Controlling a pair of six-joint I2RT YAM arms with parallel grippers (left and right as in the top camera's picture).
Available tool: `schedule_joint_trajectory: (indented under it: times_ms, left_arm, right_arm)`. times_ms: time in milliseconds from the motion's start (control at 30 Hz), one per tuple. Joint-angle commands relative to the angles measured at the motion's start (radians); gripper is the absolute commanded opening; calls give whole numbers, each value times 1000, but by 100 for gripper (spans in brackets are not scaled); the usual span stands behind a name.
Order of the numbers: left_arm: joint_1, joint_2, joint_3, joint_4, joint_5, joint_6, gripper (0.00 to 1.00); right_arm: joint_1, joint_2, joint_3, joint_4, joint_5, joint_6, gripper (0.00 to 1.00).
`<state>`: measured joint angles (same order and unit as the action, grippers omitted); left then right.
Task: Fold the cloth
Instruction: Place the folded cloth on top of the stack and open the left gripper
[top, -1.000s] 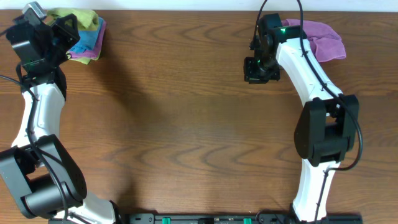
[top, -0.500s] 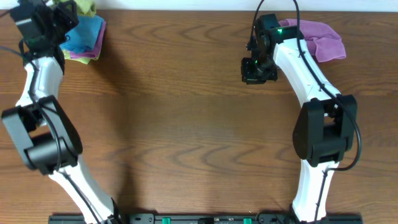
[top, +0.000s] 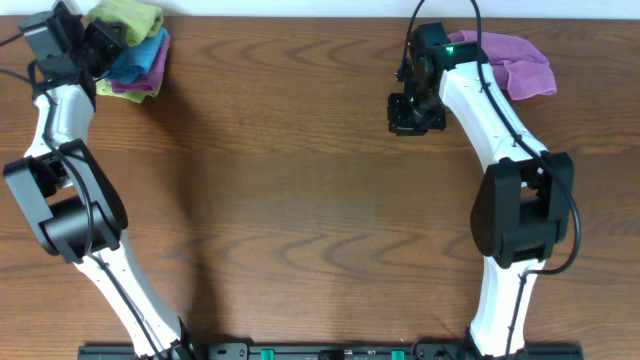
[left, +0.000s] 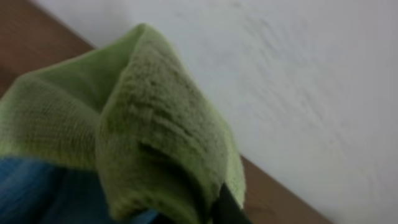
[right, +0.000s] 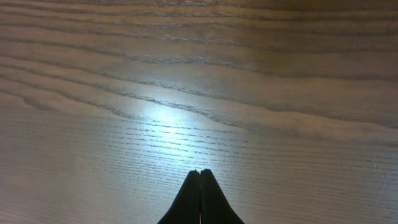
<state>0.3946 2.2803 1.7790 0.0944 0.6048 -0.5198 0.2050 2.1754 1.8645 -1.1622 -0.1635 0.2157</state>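
Note:
The lime-green cloth (top: 126, 17) is bunched up on top of a cloth stack at the table's far left corner. In the left wrist view the cloth (left: 155, 124) fills the left and middle of the frame, folded over into a raised hump, and no white tag shows. My left gripper (top: 100, 42) is at the cloth's left edge, and one dark finger (left: 225, 205) shows pressed into the cloth, starting to open. My right gripper (top: 410, 115) is shut and empty over bare wood at the back right, and its tips (right: 200, 174) touch each other.
A bright blue cloth (top: 142, 52) and a purple cloth (top: 136, 88) lie under the green one. Another purple cloth (top: 522, 66) lies at the back right behind the right arm. A white wall (left: 298, 74) runs right behind the table's far edge.
My left gripper moved in onto the stack and began to open at the green cloth, which was already bunched up. The right gripper shifted slightly left.

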Motion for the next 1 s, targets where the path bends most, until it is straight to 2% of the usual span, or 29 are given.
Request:
schedule_joint_trajectory:
  times_ms: [0,33,200,433,633,967]
  left_arm:
    - [23,9,18,-2,8,-12,71]
    - [26,9,18,-8,25,-13,97]
    - [38,8,18,-89,90,-88,96]
    - [40,6,18,-183,282,-105,95]
    - [51,-34,18,-311,260,-104,95]
    - [97,-254,18,-608,143,31,96]
  right_arm:
    - [22,-25,19,-2,2,-10,2]
    - [24,-25,19,-1,2,-10,2]
    - [29,-25,19,-1,2,-10,1]
    - [29,-25,19,-2,2,-10,1]
    - [32,-25,19,-22,2,-11,1]
    - [51,-26,20,-51,2,-11,2]
